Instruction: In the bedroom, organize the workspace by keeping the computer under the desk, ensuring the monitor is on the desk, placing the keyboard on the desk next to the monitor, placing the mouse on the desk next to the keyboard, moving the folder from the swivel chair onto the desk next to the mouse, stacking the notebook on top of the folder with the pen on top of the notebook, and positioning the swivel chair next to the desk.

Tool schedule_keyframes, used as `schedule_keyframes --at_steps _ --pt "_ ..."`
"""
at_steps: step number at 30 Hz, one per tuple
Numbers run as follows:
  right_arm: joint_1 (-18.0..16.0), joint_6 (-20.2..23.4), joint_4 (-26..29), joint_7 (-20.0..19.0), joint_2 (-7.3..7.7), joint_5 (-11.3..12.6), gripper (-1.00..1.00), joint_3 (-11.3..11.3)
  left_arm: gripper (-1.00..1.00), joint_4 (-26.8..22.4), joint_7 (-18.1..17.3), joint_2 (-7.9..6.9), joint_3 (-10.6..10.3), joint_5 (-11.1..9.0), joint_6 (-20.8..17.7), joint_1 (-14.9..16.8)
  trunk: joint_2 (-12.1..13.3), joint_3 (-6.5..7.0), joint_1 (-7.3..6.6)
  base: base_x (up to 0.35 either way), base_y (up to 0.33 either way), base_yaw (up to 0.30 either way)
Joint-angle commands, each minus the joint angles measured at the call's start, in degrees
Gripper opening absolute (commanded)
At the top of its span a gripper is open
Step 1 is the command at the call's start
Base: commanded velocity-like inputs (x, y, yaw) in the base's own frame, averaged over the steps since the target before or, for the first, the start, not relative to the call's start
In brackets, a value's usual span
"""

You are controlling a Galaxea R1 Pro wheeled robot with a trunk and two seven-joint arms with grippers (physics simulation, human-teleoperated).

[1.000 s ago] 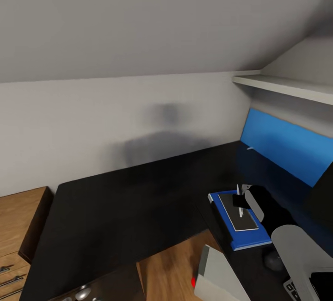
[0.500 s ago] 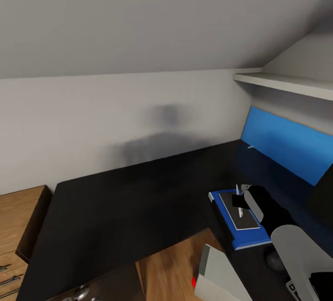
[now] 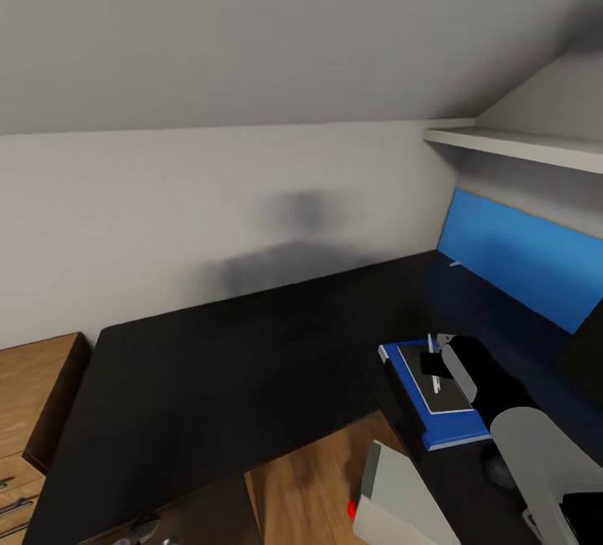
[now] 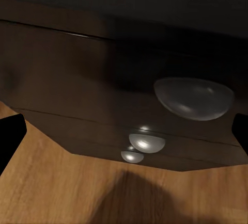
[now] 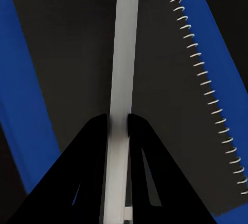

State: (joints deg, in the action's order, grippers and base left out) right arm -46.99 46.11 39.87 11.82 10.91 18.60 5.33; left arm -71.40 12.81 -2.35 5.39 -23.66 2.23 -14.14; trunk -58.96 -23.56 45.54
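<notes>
The right gripper (image 5: 118, 123) is gripping the pen (image 5: 124, 53): in the right wrist view its two black fingers (image 5: 93, 152) are pressing on both sides of the thin white stick, which is running straight forward from the fingertips. Directly under the gripper the notebook (image 5: 77, 53) is lying, dark grey, with its spiral binding (image 5: 206, 79) along one long edge, to one side of the pen. The notebook is resting on the blue folder (image 5: 26, 95), whose border is showing around it on both sides of the gripper.

In the head view the right gripper (image 3: 434, 354) is hanging over the notebook (image 3: 423, 377), and the pen (image 3: 430, 344) is standing almost upright between the fingers. The folder (image 3: 435, 428) is lying on the black desk (image 3: 218, 377), just below the gripper. I cannot tell if the pen tip is touching the notebook. Beyond the gripper a blue panel (image 3: 511, 264) is standing at the back of the desk, and a white shelf (image 3: 519, 146) is above it.

The left gripper (image 4: 124, 131) is standing wide open; its two dark fingertips (image 4: 10, 136) are showing at the opposite edges of the left wrist view. In front of it a dark wooden drawer front (image 4: 67, 79) with round metal knobs (image 4: 194, 97) is facing the gripper, and the wooden floor (image 4: 62, 193) is lying under it.
</notes>
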Motion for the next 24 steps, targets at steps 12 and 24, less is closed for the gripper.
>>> schedule_keyframes --at_steps 12,24 --pt "-0.03 0.07 0.12 0.53 0.08 0.65 -1.00 0.30 1.00 -0.05 0.11 -0.11 -0.11 -0.60 0.23 -0.01 -0.46 -0.24 0.23 0.000 0.000 0.000" --pt "-0.03 -0.06 0.12 0.57 -0.09 -0.02 1.00 0.30 1.00 -0.05 0.06 -0.13 -0.03 -0.60 0.23 -0.01 -0.46 -0.24 0.23 0.000 0.000 0.000"
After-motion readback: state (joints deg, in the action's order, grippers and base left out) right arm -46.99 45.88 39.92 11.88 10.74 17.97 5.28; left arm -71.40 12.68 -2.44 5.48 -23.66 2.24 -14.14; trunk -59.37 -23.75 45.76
